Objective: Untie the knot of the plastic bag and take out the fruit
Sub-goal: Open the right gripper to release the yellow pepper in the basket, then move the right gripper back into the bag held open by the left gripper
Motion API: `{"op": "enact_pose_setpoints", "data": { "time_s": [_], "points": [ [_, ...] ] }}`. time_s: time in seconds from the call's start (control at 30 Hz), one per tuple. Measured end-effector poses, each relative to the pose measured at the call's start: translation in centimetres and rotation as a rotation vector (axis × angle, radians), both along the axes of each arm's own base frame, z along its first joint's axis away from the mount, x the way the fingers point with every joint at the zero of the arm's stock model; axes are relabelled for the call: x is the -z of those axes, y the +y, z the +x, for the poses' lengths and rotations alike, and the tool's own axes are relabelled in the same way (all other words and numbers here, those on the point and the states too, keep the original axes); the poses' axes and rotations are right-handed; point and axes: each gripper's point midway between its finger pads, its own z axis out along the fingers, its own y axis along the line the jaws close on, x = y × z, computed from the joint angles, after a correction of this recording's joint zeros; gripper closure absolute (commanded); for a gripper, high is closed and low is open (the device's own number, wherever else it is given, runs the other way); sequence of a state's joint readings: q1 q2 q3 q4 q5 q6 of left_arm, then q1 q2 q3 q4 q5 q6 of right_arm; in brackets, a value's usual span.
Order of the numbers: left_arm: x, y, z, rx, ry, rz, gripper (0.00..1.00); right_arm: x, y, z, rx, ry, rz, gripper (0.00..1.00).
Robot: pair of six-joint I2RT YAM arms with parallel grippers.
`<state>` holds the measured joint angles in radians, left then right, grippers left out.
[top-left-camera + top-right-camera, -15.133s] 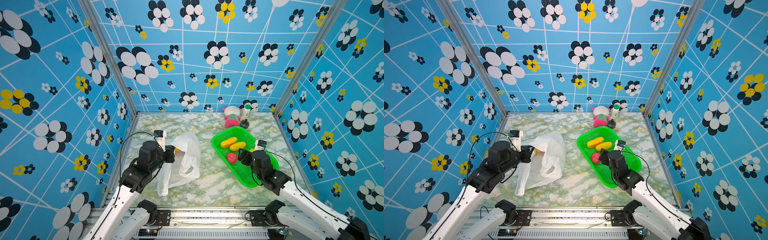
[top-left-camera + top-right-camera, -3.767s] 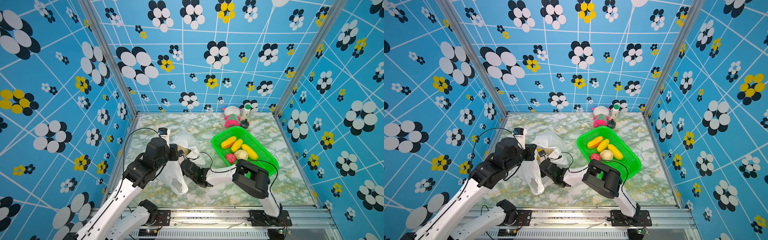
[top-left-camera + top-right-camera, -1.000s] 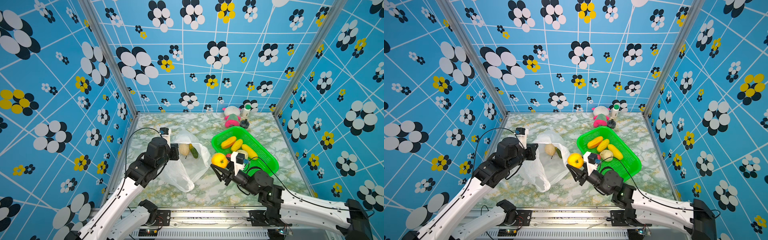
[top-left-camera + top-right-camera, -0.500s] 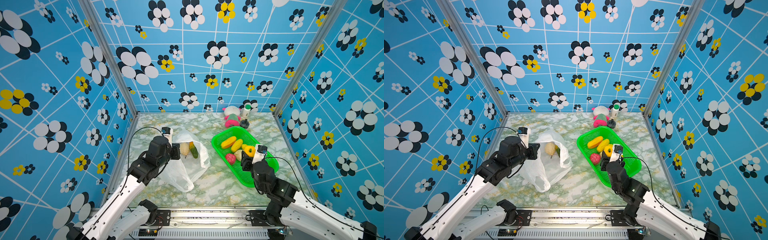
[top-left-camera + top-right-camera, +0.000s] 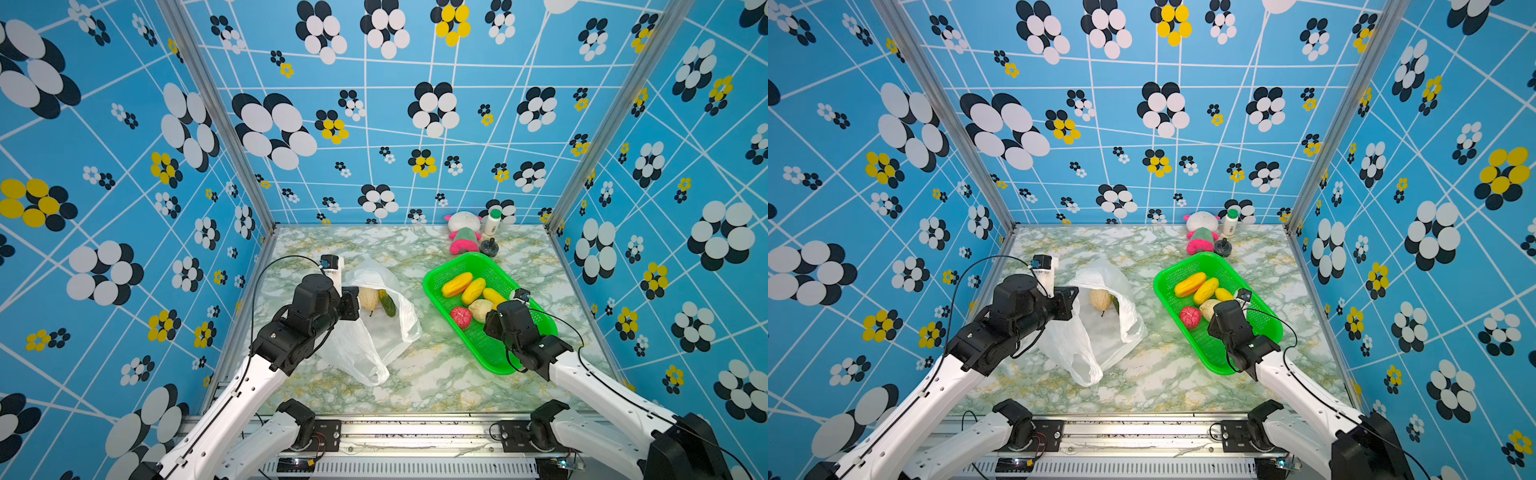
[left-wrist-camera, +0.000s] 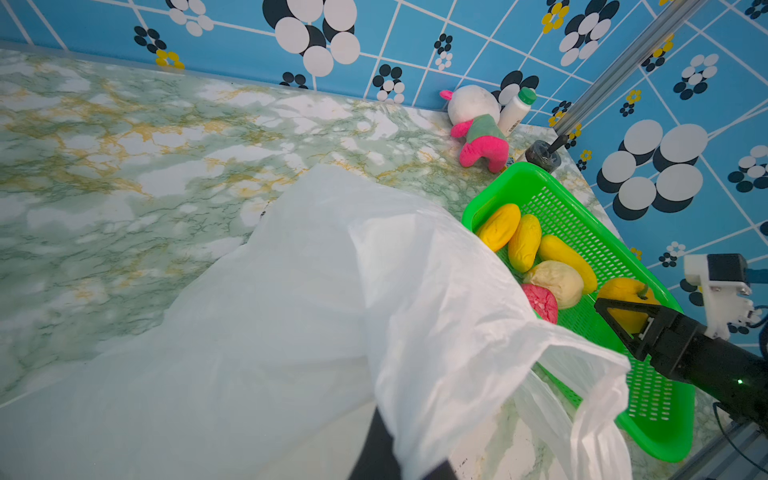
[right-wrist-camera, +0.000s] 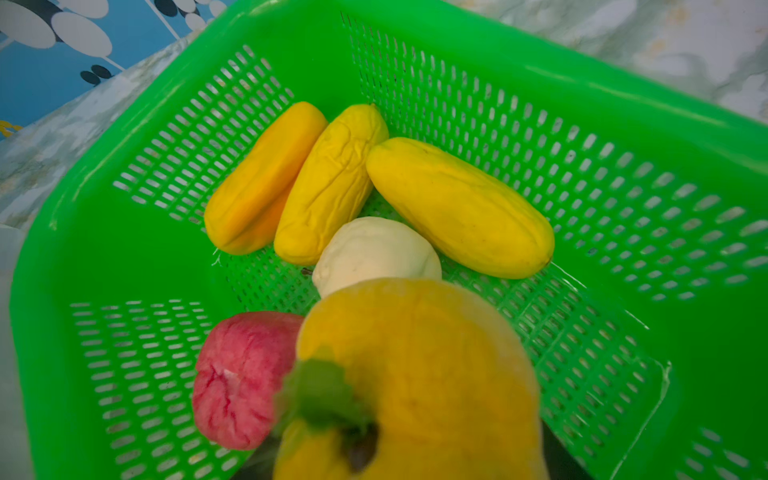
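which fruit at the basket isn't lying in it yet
The round yellow-orange fruit with a green leaf, gripped in the right pincer over the basket; the three oblong yellow ones, the beige one and the red one lie inside.

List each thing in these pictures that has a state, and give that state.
plastic bag, untied, mouth open, not yet empty.
left claw, shut on the bag's rim.
right claw, shut on yellow fruit.
green basket, holds five fruits.
white bottle, upright, capped.
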<state>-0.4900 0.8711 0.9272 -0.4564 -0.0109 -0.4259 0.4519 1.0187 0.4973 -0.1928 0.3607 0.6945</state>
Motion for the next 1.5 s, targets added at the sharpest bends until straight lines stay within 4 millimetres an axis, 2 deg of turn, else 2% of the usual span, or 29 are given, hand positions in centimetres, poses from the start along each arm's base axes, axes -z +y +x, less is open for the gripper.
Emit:
{"op": "enact_pose_setpoints", "data": {
  "time_s": [0.13, 0.23, 0.4, 0.57, 0.67, 0.83, 0.9, 1.0, 1.1, 1.17, 1.27, 1.37, 1.5],
  "points": [
    [-0.1, 0.1, -0.1, -0.001, -0.004, -0.001, 1.0, 1.1, -0.2, 0.0, 0.022, 0.012, 0.033, 0.56],
    [-0.1, 0.1, -0.2, -0.001, -0.001, 0.001, 1.0, 1.2, -0.2, 0.3, 0.034, 0.008, 0.047, 0.38],
    [-0.2, 0.1, -0.2, -0.001, -0.004, -0.001, 1.0, 0.9, -0.2, 0.5, 0.047, -0.019, 0.067, 0.3],
    [-0.1, 0.1, -0.2, 0.0, -0.002, 0.0, 1.0, 0.4, -0.7, 0.1, 0.071, -0.054, 0.079, 0.16],
    [-0.1, 0.1, -0.2, 0.0, -0.003, -0.001, 1.0, -0.1, -0.9, 0.1, 0.076, -0.075, 0.081, 0.16],
    [-0.1, 0.1, -0.2, 0.0, -0.002, -0.001, 1.0, -1.0, -1.2, -0.3, 0.077, -0.099, 0.083, 0.25],
    [-0.1, 0.1, -0.2, 0.0, -0.002, -0.001, 1.0, -2.0, -1.2, -0.5, 0.065, -0.129, 0.093, 0.3],
    [-0.1, 0.1, -0.2, 0.0, -0.002, -0.001, 1.0, -4.6, -0.3, -1.0, 0.004, -0.212, 0.118, 0.36],
    [-0.1, 0.1, -0.2, 0.0, -0.002, -0.001, 1.0, -8.1, 3.0, -2.2, -0.167, -0.326, 0.132, 0.39],
    [-0.2, 0.1, -0.2, 0.0, -0.003, -0.001, 1.0, -10.6, 6.8, -3.9, -0.351, -0.412, 0.139, 0.4],
    [-0.1, 0.1, -0.2, 0.0, -0.002, -0.001, 1.0, -13.1, 12.1, -6.8, -0.598, -0.511, 0.134, 0.4],
    [-0.1, 0.1, -0.2, 0.0, -0.002, -0.001, 1.0, -13.5, 17.1, -9.8, -0.829, -0.572, 0.086, 0.41],
    [-0.1, 0.1, -0.2, 0.0, -0.002, -0.001, 1.0, -11.8, 22.6, -13.3, -1.065, -0.603, -0.004, 0.41]
  ]
}}
